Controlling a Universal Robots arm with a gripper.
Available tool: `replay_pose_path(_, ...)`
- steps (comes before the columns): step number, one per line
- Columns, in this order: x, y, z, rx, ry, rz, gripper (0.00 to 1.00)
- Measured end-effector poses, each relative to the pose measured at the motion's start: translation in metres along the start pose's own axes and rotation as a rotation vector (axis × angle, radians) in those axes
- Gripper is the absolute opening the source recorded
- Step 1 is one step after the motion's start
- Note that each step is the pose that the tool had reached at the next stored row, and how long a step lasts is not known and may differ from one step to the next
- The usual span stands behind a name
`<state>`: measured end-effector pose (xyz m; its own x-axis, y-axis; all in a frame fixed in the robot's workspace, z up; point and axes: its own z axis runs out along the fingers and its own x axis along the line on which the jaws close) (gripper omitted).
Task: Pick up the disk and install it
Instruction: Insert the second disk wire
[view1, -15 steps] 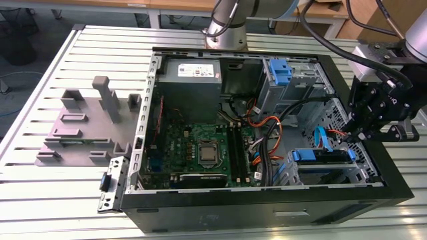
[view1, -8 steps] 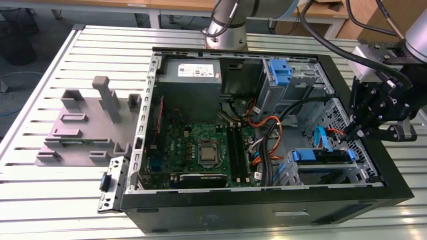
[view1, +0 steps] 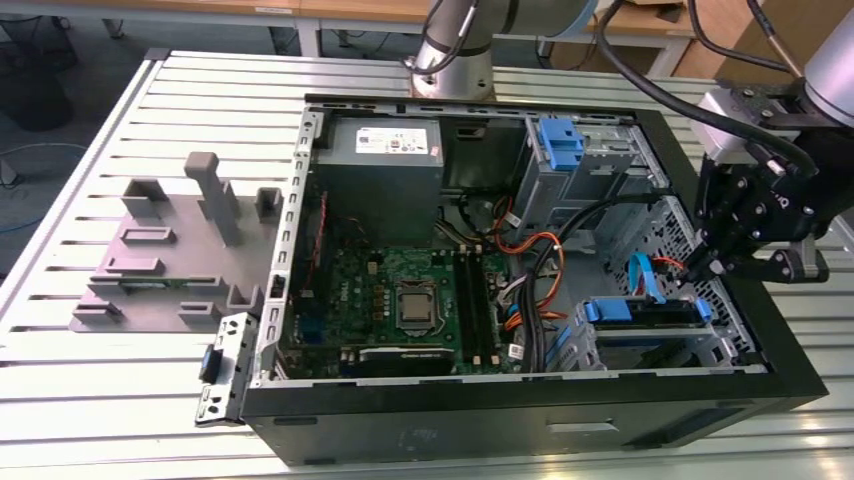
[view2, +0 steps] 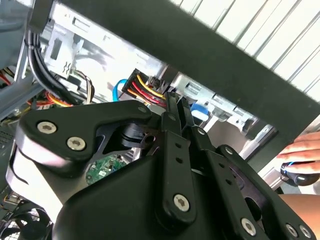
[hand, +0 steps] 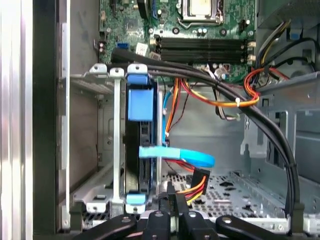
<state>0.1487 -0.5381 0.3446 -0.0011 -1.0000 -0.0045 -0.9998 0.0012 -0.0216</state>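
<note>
Your worktop is a pale slatted aluminium surface, grooves running across the exterior view from 9 to 3 o'clock. The same slats appear as a light ribbed surface in the second wrist view, and as a bright strip in the first wrist view. Past the far edge at 12 o'clock you've got a wooden table edge with white legs. At 1 o'clock sits something brown, cardboard-like; can't tell more. Grey floor at 10 o'clock, with something dark on it, unclear what. Light is even and bright, with no hard shadows on the slats.
</note>
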Motion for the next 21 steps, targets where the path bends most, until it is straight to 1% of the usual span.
replay_pose_path(2,0.0001,0.0059,-0.0001,0.0029,0.0,0.0,0.16)
replay_pose_path(3,0.0004,0.0075,-0.0001,0.0038,0.0,0.0,0.16)
replay_pose_path(5,0.0017,0.0082,0.0001,0.0049,0.0,0.0,0.16)
replay_pose_path(9,0.0077,0.0096,0.0006,0.007,0.0,0.0,0.16)
replay_pose_path(14,0.015,0.0145,0.0008,0.0089,0.0001,0.0,0.16)
replay_pose_path(21,0.0241,0.0148,0.0015,0.009,0.0001,0.0,0.16)
